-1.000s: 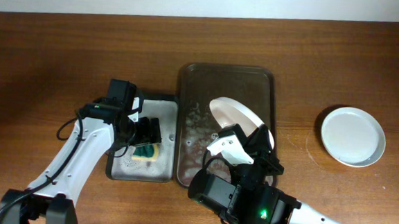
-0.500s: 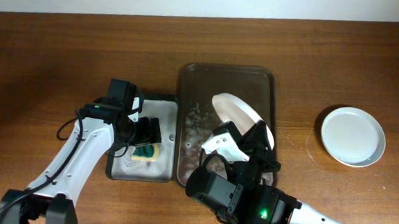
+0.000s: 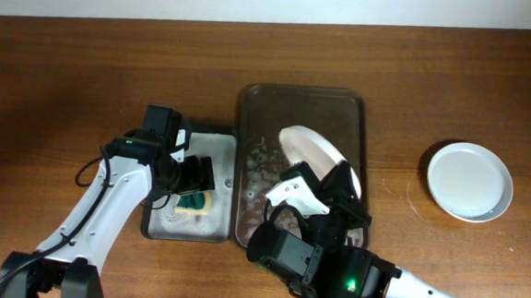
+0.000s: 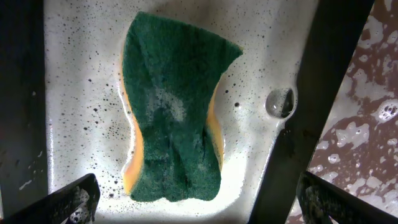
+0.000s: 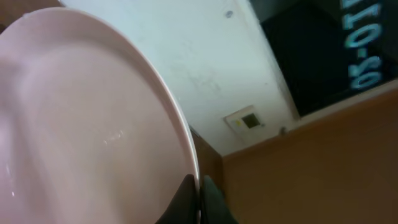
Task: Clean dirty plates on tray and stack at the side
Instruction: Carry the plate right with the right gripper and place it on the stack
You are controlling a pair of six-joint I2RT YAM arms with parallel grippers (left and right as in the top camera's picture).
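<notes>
Above tray [image 3: 291, 104], plate [image 3: 307, 150] rim seemingly in claw [image 5: 198, 198]

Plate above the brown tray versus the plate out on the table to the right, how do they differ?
The held plate is tilted steeply; the side plate lies flat. The held plate is clamped at its rim by the right pincer over the brown tray; the side plate sits untouched on the table. Both are round, but the held plate is pale pink and the side plate white.
</notes>
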